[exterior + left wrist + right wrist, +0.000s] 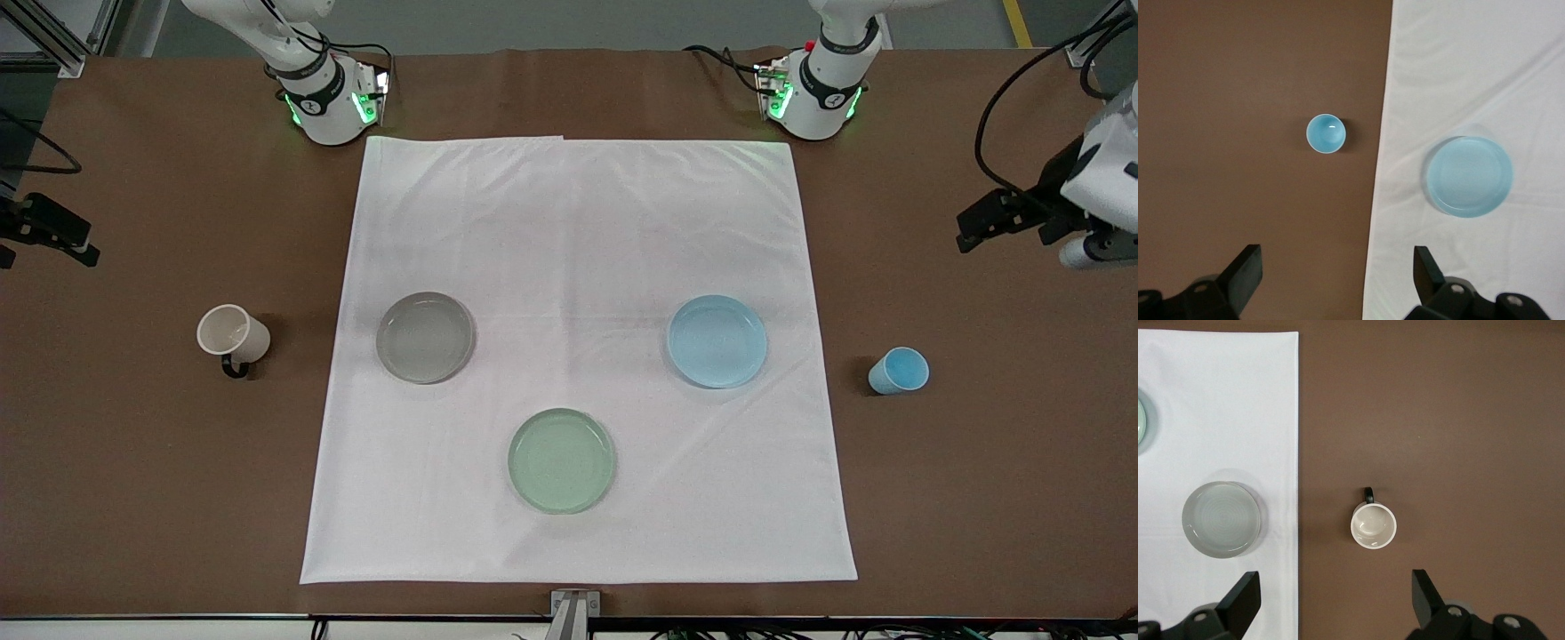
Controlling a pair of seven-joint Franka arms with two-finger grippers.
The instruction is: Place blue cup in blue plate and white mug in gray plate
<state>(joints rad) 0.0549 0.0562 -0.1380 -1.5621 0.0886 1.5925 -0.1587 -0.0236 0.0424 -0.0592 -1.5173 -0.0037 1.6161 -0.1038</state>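
The blue cup (pixel 899 371) stands upright on the brown table at the left arm's end, off the cloth, beside the blue plate (pixel 717 341). The white mug (pixel 233 336) stands upright at the right arm's end, beside the gray plate (pixel 425 338). My left gripper (pixel 1337 267) is open and empty, high over the table by the cloth's edge, with the blue cup (pixel 1325 133) and blue plate (pixel 1469 176) below. My right gripper (pixel 1335 590) is open and empty, high over the white mug (pixel 1373 525) and gray plate (pixel 1222 518).
A white cloth (pixel 578 222) covers the middle of the brown table. A pale green plate (pixel 561 460) lies on it, nearer the front camera than the other two plates. Both arm bases stand at the table's back edge.
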